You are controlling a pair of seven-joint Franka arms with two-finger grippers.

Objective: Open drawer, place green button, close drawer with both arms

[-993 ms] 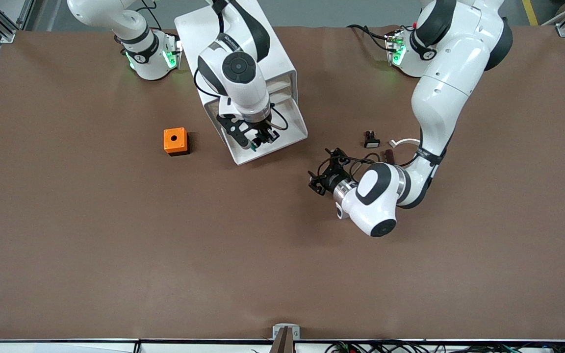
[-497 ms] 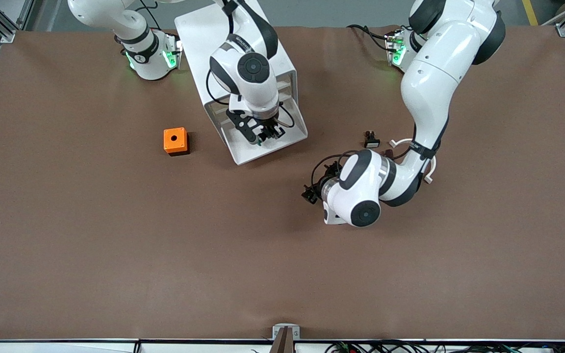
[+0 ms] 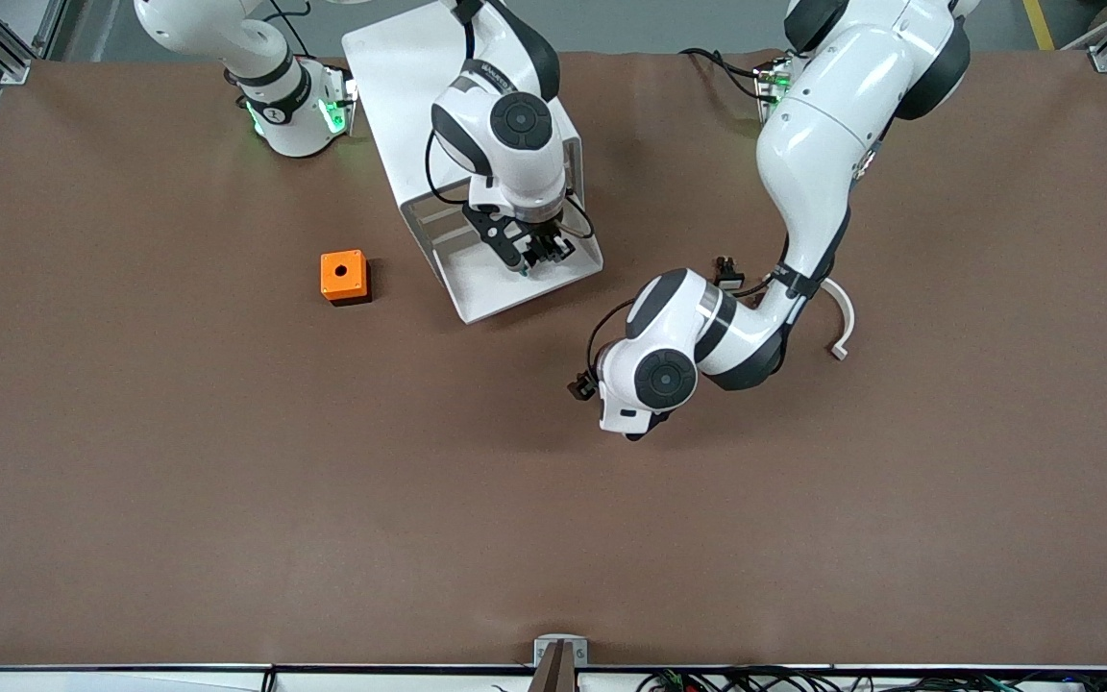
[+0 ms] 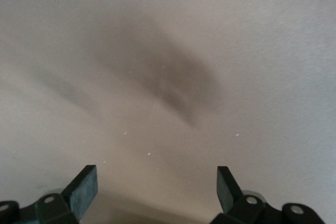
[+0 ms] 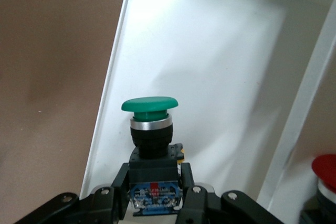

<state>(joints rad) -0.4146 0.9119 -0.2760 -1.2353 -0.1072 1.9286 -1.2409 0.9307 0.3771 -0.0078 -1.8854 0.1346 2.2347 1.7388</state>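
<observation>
The white cabinet stands between the arms' bases. Its lowest drawer is pulled out toward the front camera. My right gripper hangs over the open drawer, shut on the button. In the right wrist view the gripper clamps the black-and-blue body, and the button's green cap stands above the drawer's white floor. My left gripper is open and empty, low over bare table, toward the front camera from the drawer. The left wrist view shows it with fingers wide apart.
An orange cube with a hole sits beside the drawer, toward the right arm's end. A small black part lies partly hidden by the left arm. A white curved piece lies by that arm. A red round cap shows past the drawer's wall.
The right gripper has carried the button across the drawer, toward the cabinet and the left arm's end. The left arm has swung its gripper toward the front camera and the right arm's end.
</observation>
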